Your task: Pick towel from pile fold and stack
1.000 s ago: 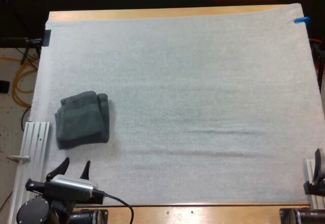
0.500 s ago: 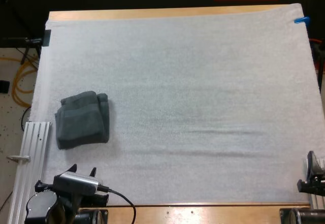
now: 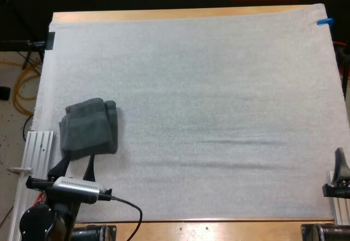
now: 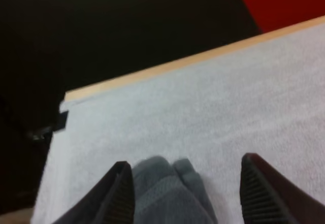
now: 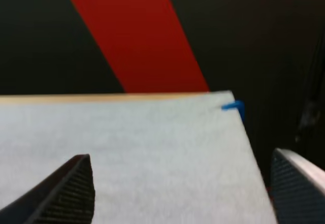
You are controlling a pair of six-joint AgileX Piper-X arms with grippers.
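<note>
Towel [image 3: 89, 129], dark grey-green and folded into a compact stack, lies at the left side of the white mat [image 3: 219, 88]. Our left gripper [image 3: 75, 164] hovers high by its near edge, the arm reaching in from the corner, fingers spread apart and gripping nothing. From the left wrist we see the towel [image 4: 167, 188] between those fingers, closer to one than the other; neither tip touches the cloth. Over at the mat's right edge, our right gripper [image 3: 340, 167] is mostly cut off in the high view, but its own wrist view shows the fingers [image 5: 71, 188] wide apart above the mat.
</note>
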